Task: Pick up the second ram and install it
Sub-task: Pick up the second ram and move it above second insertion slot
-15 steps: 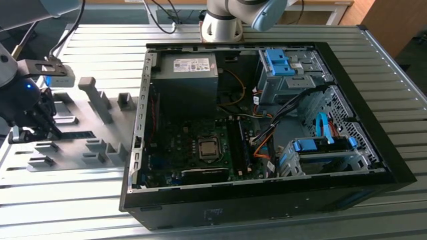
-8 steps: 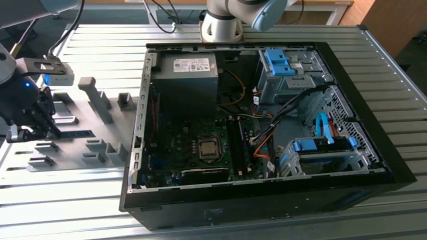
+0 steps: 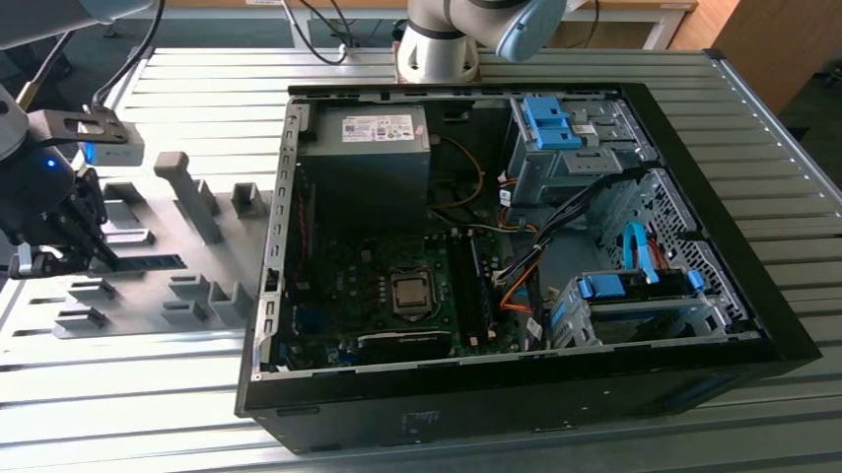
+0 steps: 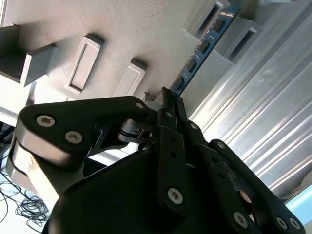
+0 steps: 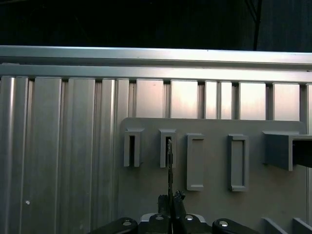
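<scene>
Now the ram is pinched at one end by the gripper, its far end free above the fixture block; if inserted askew, it could be jammed or dropped.

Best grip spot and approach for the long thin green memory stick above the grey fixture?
Pinch the long thin green memory stick across its two flat faces, at the end away from the grey slotted fixture block, coming straight down from above. It is held with a long edge down, so only the thin top edge faces up. The gripper has its jaws closed on that end.
</scene>
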`<state>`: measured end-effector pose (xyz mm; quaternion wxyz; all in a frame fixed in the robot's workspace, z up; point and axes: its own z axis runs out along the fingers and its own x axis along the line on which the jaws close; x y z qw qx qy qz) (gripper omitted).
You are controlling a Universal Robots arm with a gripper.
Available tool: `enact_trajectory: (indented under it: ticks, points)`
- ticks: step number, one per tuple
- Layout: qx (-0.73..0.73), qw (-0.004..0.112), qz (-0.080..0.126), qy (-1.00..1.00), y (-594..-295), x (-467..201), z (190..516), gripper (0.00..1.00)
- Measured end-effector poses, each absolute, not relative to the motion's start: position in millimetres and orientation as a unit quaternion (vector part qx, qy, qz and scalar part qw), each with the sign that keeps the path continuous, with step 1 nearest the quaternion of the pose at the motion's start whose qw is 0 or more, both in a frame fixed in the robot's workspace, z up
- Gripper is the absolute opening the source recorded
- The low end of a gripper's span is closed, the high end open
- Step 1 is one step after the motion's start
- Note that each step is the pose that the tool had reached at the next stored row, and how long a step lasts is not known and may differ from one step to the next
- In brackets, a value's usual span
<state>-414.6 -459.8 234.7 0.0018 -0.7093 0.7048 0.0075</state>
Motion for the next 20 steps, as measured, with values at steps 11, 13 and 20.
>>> enact_trajectory:
  ticks: [11, 13, 20]
  points:
    - [-0.709, 0.002, 0.007, 0.705, -459.8, -414.6, 239.6, 0.14]
    - [-0.709, 0.002, 0.007, 0.705, -459.8, -414.6, 240.5, 0.14]
    - [-0.709, 0.002, 0.007, 0.705, -459.8, -414.6, 243.4, 0.14]
